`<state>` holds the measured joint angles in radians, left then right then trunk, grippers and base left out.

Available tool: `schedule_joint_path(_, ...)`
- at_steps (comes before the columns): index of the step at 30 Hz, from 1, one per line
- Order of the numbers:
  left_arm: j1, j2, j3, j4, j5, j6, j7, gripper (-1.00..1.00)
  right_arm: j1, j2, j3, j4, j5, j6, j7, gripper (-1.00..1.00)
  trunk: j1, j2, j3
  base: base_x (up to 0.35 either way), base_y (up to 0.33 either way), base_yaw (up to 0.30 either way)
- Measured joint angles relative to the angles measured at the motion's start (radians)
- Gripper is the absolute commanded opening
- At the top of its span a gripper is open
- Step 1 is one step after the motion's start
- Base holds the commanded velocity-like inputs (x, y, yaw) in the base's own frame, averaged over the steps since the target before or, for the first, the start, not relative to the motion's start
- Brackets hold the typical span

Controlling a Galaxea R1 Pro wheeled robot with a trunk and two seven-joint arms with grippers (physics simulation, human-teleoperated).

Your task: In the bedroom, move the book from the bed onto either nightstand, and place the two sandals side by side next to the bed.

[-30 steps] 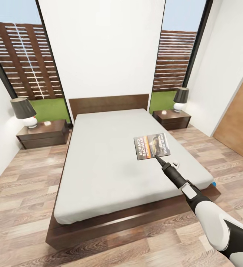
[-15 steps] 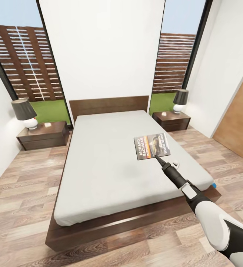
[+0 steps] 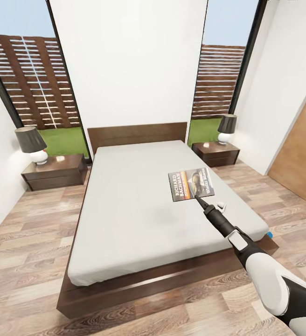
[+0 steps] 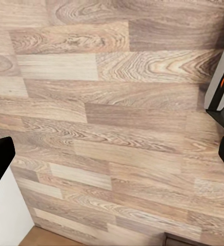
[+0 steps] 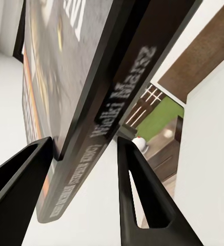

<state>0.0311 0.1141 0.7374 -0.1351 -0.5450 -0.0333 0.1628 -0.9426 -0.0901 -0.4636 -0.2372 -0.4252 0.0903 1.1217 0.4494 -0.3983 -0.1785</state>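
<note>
Book status: You had the book lifted above the right half of the bed, right of frame centre in the head view, cover facing up.
Right claw: The right claw was pinching the book at its near edge; in the right wrist view the book sat between the two dark fingers, spine lettering visible.
Left claw: The left claw was spread wide, holding nothing, pointed at the plank floor.
Done: By judgement, the pick-up of the book was complete.
Left to do: The book was not yet on a nightstand. The right nightstand, at upper right beside the headboard, was farther away than the left nightstand at middle left. Each carried a lamp.
Sandals: One blue scrap showed at the bed's right edge, likely a sandal; too small to confirm. Placing the pair remained open.
Change from earlier frame: The bed and nightstands sat slightly lower and smaller than one second earlier, so the camera had shifted. The arm and book kept the same frame position.
</note>
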Motion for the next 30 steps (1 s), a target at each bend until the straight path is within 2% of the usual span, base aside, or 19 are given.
schedule_joint_path(30, 0.000, 0.000, 0.000, 0.000, 0.000, -0.001, 0.000, 1.00, 0.000, 0.000, 0.000, 0.000, 0.000, 0.000, -0.002, -1.00, 0.000, 0.000, 0.021, 0.000, 0.000, 0.000)
